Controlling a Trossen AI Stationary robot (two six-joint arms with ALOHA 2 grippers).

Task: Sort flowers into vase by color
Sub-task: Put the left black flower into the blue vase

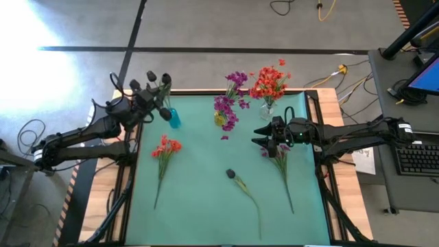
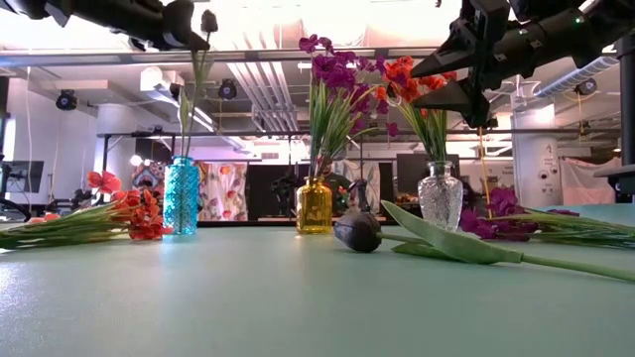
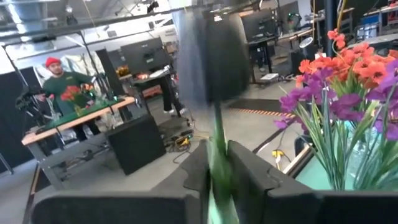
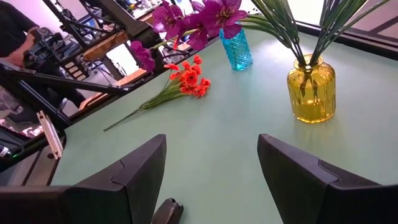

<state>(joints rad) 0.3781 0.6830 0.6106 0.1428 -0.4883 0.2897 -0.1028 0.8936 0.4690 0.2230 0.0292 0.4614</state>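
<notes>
Dark-budded flower with a thin green stem (image 3: 217, 149) is clamped between the left gripper (image 1: 152, 96) fingers, its stem in the blue ribbed glass vase (image 1: 173, 118) at about 10 o'clock on the teal mat (image 1: 206, 206).

How to do this step well:
- Centre the stem tip over the vase mouth before you descend. In the low view the stem (image 2: 195, 89) runs down into the vase's neck.
- Go straight down and keep the stem near vertical. The vase looks light, so side load could tip it.
- Release only once the stem is well inside.

Pose: left arm reaches in from 9 o'clock, wrist raised, gripper high over the vase, fingers clenched on the stem.

Right gripper (image 1: 264, 137) waits at 2 o'clock on the mat with fingers spread and nothing in them, hovering over the loose purple-flowered stem (image 1: 281, 165).

Other flowers:
- Orange-red stem (image 1: 163, 154) lies at 9 o'clock.
- Second dark-bud stem (image 1: 243, 192) lies near mat centre, toward 6.
- Purple blooms already sit in the yellow glass vase (image 1: 219, 118) at 12.
- Orange-red blooms sit in the clear glass vase (image 1: 267, 106) toward 1.
</notes>
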